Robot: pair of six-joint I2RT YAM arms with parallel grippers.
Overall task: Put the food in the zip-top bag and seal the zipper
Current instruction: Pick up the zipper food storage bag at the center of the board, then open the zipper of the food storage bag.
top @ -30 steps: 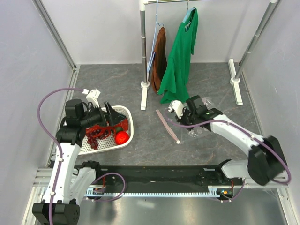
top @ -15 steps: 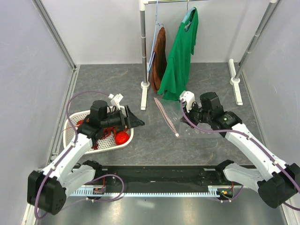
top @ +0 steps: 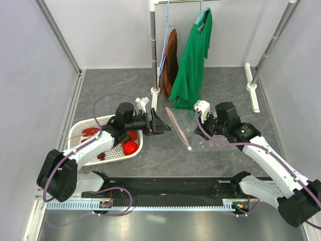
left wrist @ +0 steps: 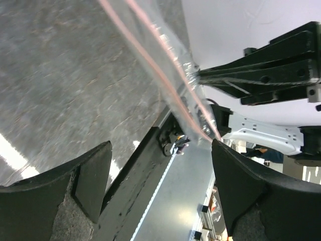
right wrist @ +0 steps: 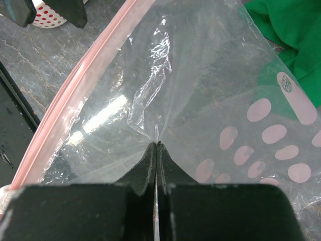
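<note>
The clear zip-top bag (top: 194,131) with pink dots lies at mid-table, its pink zipper strip (top: 178,128) on its left edge. My right gripper (top: 201,124) is shut on a pinch of the bag's film (right wrist: 157,143), and the zipper (right wrist: 95,57) runs along the left in the right wrist view. My left gripper (top: 162,126) is open and empty, just left of the zipper, which crosses the top of the left wrist view (left wrist: 150,57). The red lobster (top: 90,132) and the red tomato (top: 130,147) lie in the white basket (top: 88,156). I cannot make out the grapes or the avocado piece.
A clothes rack stands behind the bag, with a green shirt (top: 193,60) and a brown garment (top: 170,63) hanging close to it. The rack's white feet (top: 154,103) rest on the table. The black rail (top: 165,185) runs along the near edge.
My left arm has swung right from over the basket to beside the bag's zipper, jaws open and empty. My right gripper has kept hold of the bag and shifted it slightly.
</note>
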